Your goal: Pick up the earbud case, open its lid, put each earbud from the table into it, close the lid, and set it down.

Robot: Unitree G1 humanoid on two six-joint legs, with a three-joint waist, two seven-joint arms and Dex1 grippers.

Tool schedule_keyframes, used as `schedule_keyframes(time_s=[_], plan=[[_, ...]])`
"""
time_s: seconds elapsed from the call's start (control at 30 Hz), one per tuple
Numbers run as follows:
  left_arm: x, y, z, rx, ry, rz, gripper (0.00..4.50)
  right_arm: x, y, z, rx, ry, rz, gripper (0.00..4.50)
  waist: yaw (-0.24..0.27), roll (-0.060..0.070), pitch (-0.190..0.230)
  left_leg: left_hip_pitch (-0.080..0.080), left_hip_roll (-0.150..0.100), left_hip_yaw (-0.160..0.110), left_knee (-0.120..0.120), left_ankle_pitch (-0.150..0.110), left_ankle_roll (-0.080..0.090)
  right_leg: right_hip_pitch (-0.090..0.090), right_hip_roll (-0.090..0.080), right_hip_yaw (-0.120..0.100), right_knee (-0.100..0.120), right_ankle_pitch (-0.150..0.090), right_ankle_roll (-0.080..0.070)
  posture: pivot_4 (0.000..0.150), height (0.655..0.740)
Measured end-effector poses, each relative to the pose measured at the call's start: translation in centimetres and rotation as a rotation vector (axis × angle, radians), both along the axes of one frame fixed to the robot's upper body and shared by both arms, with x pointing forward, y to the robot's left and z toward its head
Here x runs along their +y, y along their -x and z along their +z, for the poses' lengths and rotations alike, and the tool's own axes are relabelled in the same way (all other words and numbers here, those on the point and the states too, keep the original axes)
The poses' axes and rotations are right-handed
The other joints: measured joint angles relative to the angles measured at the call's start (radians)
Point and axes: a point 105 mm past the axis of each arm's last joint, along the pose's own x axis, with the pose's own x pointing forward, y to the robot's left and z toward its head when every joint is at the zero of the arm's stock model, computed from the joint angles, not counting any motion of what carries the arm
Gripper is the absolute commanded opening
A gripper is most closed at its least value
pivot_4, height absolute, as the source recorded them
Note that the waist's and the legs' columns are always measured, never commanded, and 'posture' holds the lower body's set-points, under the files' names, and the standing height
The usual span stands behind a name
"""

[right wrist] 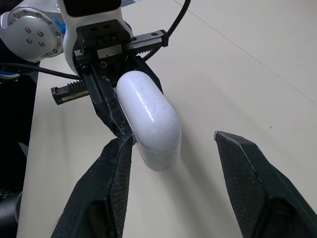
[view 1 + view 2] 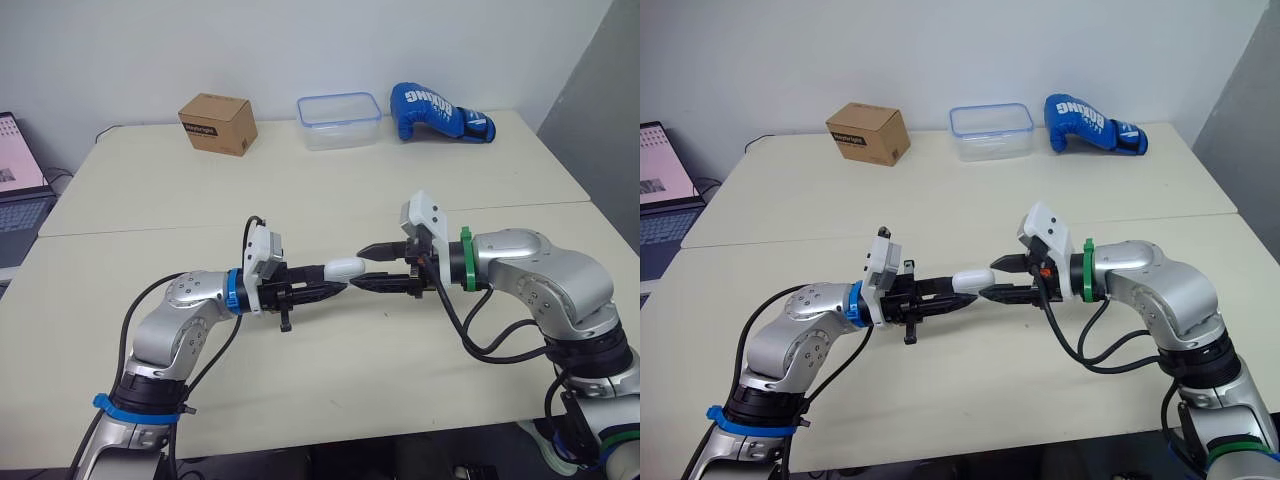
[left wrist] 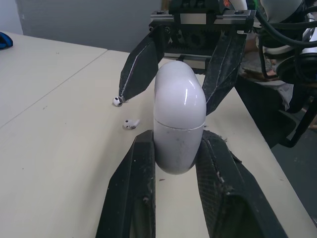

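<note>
Along the beige table's (image 2: 130,190) far edge sit a brown cardboard box (image 2: 218,123), a clear blue-rimmed container (image 2: 339,120) and a blue boxing glove (image 2: 438,112); an open laptop (image 2: 20,190) stands beyond its left side

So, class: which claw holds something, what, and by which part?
The left claw holds the earbud case by one end, up to its seam. The right claw is open around the other end, gripping nothing.

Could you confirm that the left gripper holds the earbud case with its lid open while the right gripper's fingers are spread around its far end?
Not quite: the lid is closed. The left wrist view shows the seam of the earbud case shut; the case is held by the left gripper, with the right gripper fingers spread around its far end.
</note>
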Motion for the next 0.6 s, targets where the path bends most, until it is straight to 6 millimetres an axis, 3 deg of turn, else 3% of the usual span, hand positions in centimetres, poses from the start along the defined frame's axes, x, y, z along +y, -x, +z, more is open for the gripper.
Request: schedule_keyframes(time_s=[0.6], plan=[[0.5,0.3,-1.0,0.033,-0.012,0.014,0.74,0.7,0.1,0.0,0.011,-0.031,0.016,2.69,0.000,0.000,0.000,0.000,0.000,0.000,0.000,0.000,0.000,0.000,0.000,0.000,0.000,0.000,0.000,0.150,0.7307]])
